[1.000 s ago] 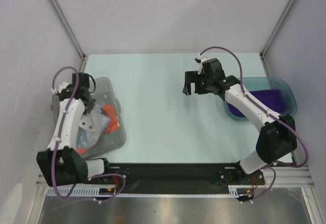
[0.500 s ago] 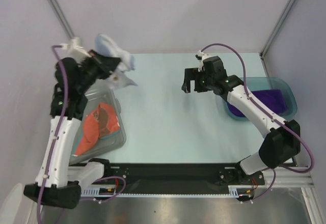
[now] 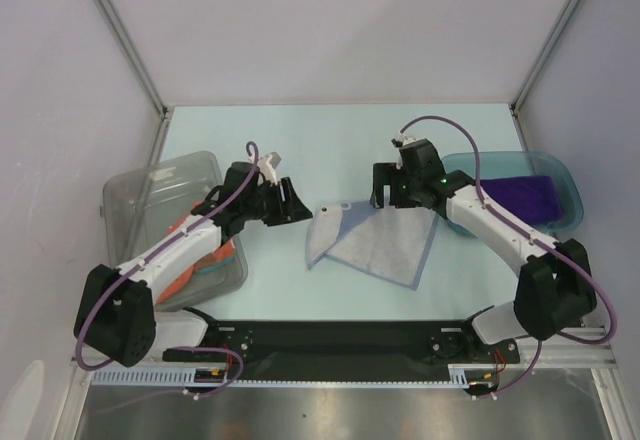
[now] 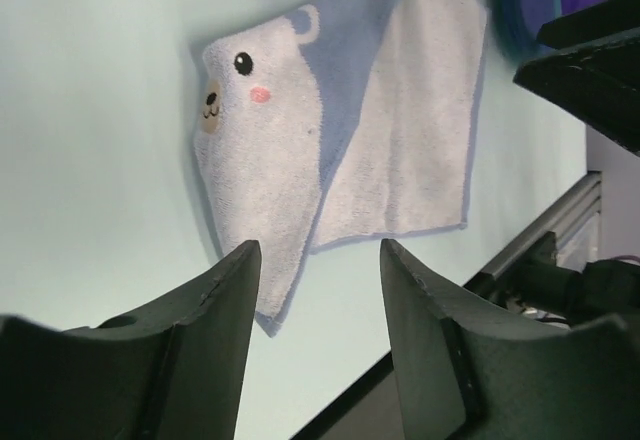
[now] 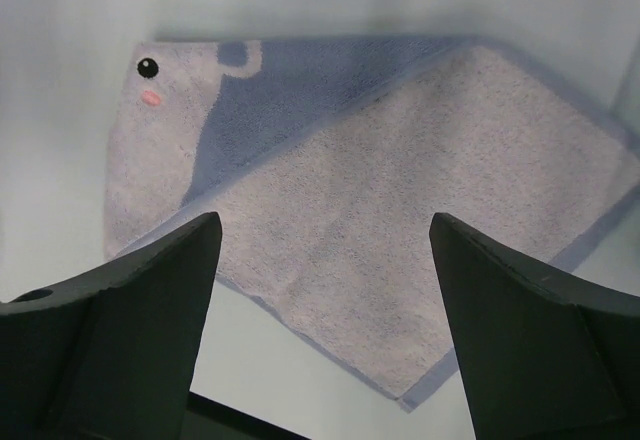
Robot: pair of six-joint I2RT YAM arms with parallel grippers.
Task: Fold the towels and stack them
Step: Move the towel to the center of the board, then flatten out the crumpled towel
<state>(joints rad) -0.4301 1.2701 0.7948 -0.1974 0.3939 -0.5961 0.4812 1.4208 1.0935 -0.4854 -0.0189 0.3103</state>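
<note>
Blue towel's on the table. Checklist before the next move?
1. Blue towel free on table: ok, neither gripper holds it.
2. Towel flat: not ok, its left part is doubled over, bear print up.
3. Left gripper open: ok, at the towel's left edge.
4. Right gripper open: ok, at the towel's far edge.
5. Purple towel in tray: ok.
6. Orange towel in bin: ok.
</note>
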